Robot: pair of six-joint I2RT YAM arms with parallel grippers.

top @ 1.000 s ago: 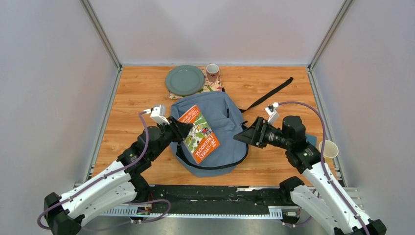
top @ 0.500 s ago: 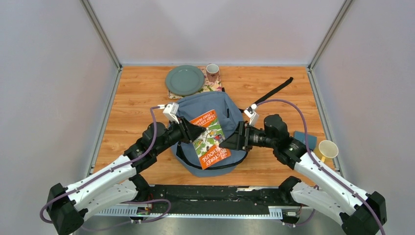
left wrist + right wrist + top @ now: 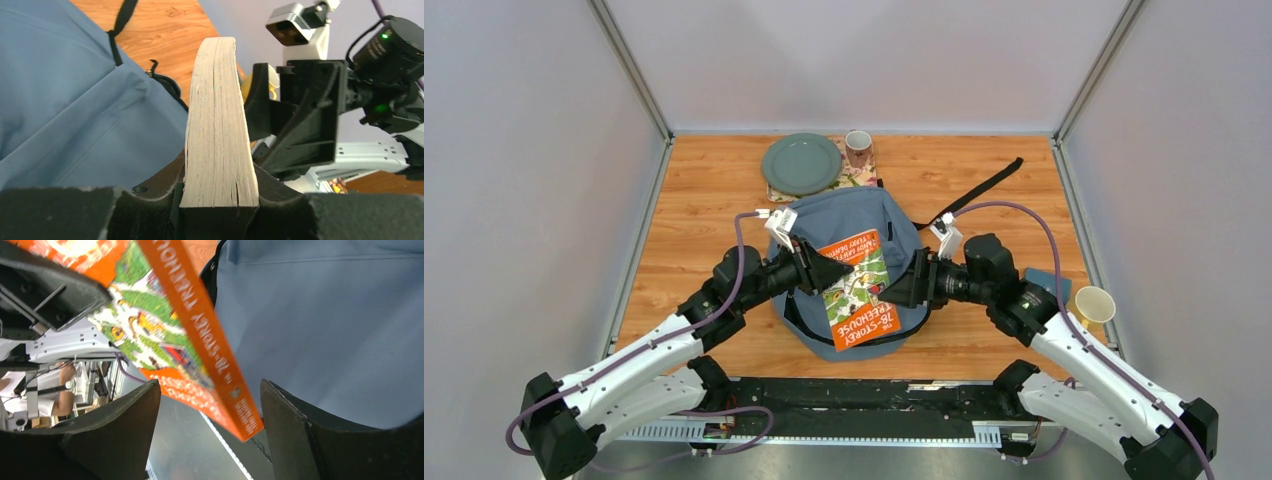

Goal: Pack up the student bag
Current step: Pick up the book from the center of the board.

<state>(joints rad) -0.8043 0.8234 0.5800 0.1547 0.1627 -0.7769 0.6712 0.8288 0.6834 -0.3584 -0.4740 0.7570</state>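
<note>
**Book held over the student bag, second hand spread at its spine**

The wooden desk point(image 3: 694, 200) carries everything. The student bag point(image 3: 844, 210), grey-blue and the biggest item, lies flat at the middle of the desk, just ahead of the two arms. Its black strap point(image 3: 979, 190) trails away toward the far right corner.

Both arms reach inward over the bag from either side. The left hand point(image 3: 832, 272) pinches a thick paperback book point(image 3: 856, 285) with an orange, green and white illustrated cover. In the left wrist view the cream page block stands clamped between the two fingers. The book hangs tilted above the near half of the bag.

The right hand point(image 3: 894, 290) faces it from the other side with its fingers spread wide. In the right wrist view the book's orange spine runs down between them. Whether either finger touches the book cannot be told.

At the far edge a grey-green plate point(image 3: 801, 163) rests on a patterned mat point(image 3: 856, 178), with a small mug point(image 3: 858, 148) just beside it on the same mat. A yellow mug stands near the desk's right edge, well apart from the bag.
</note>
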